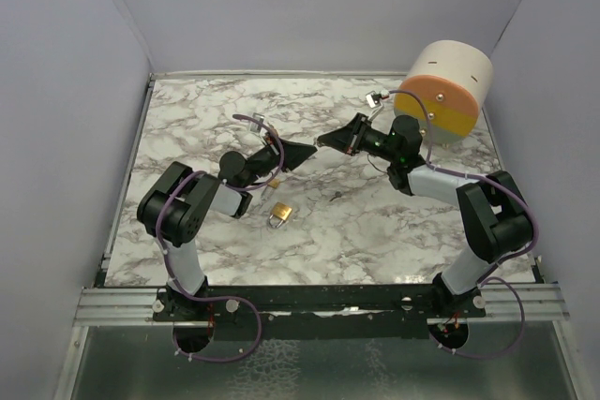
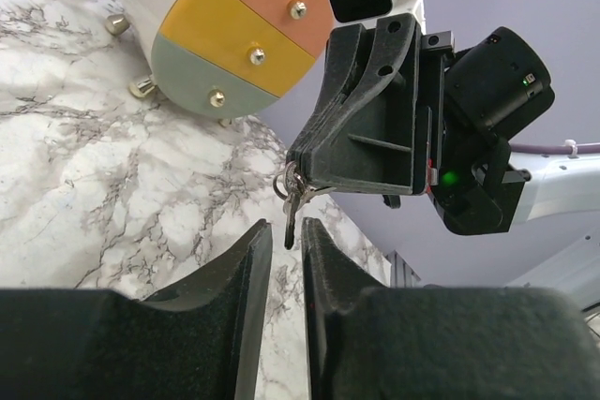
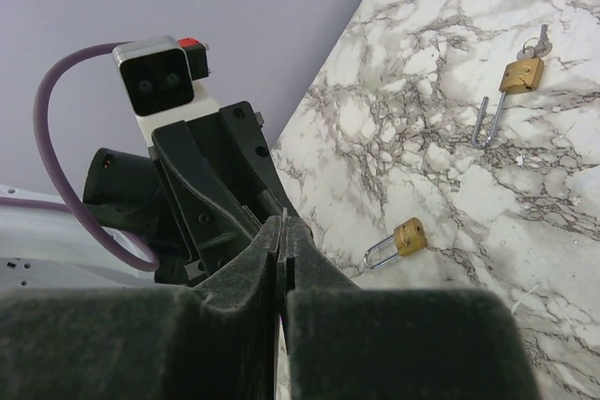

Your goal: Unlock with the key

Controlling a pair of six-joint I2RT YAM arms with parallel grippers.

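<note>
1. Right tool (image 2: pixel 302 168) clamps tight on small silver key (image 2: pixel 292 196), above middle of white marbled surface (image 1: pixel 375 222).
2. Left tool (image 2: pixel 286 231) narrowly parted; key tip hangs in its gap.
3. Small brass padlock (image 1: pixel 279 214) lies toward near edge.

1. I work in what looks like a robot lab test cell.
2. Plain lavender walls (image 1: pixel 66 91) box in a marble-patterned surface (image 1: pixel 356 222).
3. My arm bases are bolted to an aluminium rail (image 1: pixel 112 306).
4. Purple cables (image 3: pixel 38 133) run along my arms.
</note>
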